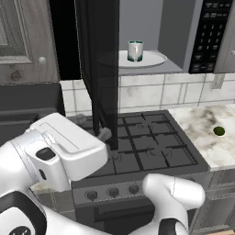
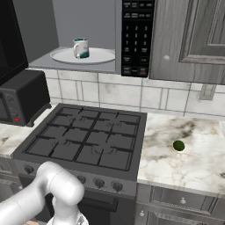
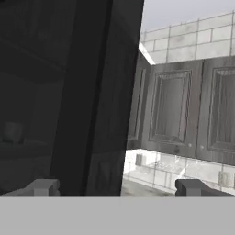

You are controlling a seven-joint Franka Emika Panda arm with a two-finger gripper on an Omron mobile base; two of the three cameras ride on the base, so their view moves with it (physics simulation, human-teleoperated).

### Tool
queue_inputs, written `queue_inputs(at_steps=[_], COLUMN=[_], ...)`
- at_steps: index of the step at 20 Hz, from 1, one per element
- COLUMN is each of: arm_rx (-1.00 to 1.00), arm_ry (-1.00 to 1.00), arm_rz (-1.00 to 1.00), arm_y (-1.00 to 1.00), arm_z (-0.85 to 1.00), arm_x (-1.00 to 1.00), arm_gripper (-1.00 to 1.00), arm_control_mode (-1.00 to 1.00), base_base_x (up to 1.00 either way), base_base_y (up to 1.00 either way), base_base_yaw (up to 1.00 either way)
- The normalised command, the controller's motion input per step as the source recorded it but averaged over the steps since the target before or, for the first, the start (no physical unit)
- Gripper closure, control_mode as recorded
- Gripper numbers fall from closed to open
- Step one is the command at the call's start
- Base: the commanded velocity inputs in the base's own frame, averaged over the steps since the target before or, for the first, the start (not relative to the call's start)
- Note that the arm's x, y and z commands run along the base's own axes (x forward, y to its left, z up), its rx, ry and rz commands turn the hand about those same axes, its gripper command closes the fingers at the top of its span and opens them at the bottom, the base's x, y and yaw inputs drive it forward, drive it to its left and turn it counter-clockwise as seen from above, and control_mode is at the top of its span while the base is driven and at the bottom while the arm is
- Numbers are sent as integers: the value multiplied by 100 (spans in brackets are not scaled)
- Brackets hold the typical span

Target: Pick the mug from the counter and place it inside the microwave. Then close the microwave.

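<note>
The mug [image 1: 135, 50] stands upright on the white round plate [image 1: 153, 60] inside the microwave [image 1: 183, 41]. The dark door [image 1: 103, 69] is swung open. The gripper [image 3: 117, 188] is just beside the door's edge, jaws wide apart and holding nothing.

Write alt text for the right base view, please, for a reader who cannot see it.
The mug stands on the white plate inside the open microwave, above a black gas stove. A small green round object lies on the marble counter.
</note>
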Motion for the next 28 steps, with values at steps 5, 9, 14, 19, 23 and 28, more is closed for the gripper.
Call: queue_inputs(at_steps=[5,9,14,19,23,28], arm_rx=[0,0,0,0,0,0], arm_ry=[8,5,3,0,0,-2], arm_rz=[0,0,0,0,0,0], arm_y=[25,24,10,7,13,-5], arm_z=[0,-7,-13,-8,0,0], arm_x=[9,12,27,29,10,0], arm_gripper=[-100,-100,-100,-100,-100,-100], arm_control_mode=[-100,-100,-100,-100,-100,-100], base_base_x=[0,0,0,0,0,0], base_base_y=[0,0,0,0,0,0], base_base_yaw=[0,0,0,0,0,0])
